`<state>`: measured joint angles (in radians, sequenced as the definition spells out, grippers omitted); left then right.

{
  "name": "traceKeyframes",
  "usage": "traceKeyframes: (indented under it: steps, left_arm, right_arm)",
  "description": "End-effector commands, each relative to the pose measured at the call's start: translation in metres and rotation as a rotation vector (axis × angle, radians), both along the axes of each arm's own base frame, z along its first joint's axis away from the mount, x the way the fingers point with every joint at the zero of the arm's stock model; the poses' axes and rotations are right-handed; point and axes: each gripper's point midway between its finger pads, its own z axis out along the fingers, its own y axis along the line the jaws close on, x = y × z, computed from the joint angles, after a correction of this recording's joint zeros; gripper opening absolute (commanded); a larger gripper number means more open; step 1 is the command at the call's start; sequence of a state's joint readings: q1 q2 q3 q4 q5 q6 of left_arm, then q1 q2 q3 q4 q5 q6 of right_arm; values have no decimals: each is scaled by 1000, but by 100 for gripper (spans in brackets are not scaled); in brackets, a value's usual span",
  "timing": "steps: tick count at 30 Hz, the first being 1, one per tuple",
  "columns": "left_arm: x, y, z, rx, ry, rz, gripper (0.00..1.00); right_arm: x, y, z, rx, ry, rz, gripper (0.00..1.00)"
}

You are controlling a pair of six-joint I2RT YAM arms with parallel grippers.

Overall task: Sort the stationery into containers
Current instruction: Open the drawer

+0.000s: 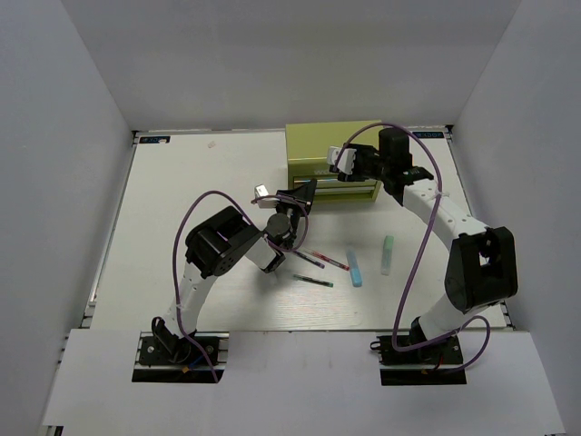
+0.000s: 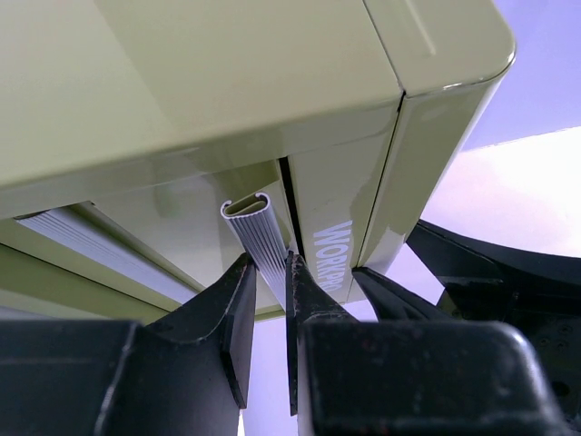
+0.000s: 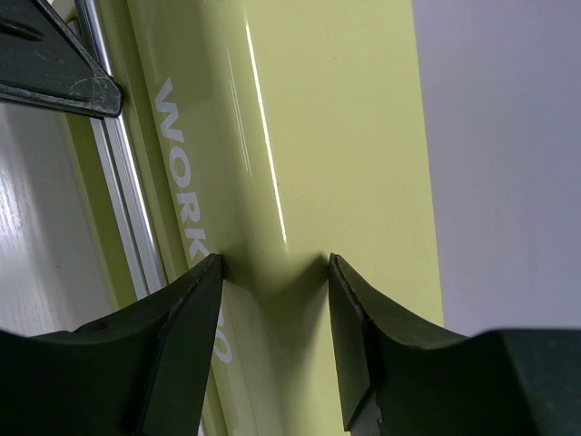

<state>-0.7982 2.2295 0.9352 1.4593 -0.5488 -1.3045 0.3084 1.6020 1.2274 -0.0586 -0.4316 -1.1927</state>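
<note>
The jaws of the left gripper [image 1: 298,193] sit at the drawer front of the yellow-green tool chest [image 1: 318,141], and the right gripper [image 1: 345,165] is at its top edge, while the blue marker [image 1: 355,270], mint marker [image 1: 388,255] and three pens [image 1: 329,262] lie loose on the table [image 1: 182,182] before it. From the left wrist, the jaws are almost closed on the ribbed silver drawer handle [image 2: 257,238], beside white letters "WORKPR". From the right wrist, the jaws stand half apart with their tips on the chest and hold nothing; only "WORK" and a final "O" are readable, as a finger [image 3: 182,345] hides the letters between.
</note>
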Motion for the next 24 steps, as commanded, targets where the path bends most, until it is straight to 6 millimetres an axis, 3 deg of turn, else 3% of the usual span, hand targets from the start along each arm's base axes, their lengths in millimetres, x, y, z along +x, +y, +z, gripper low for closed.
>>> traceKeyframes:
  steps: [1,8,20,22,24]
  left_arm:
    - [-5,12,4,29,-22,45,0]
    - [-15,12,-1,38,-16,27,0]
    - [-40,20,24,43,-74,-9,0]
    - [-45,25,16,70,-60,-8,0]
    - [-51,25,26,53,-75,-16,0]
  right_arm:
    - [15,-1,7,3,-20,-43,52]
    - [21,-5,8,17,-19,-80,52]
    - [28,-8,8,34,-2,-130,52]
    - [32,-9,14,45,-29,-142,52]
    - [34,-9,12,45,-26,-147,52]
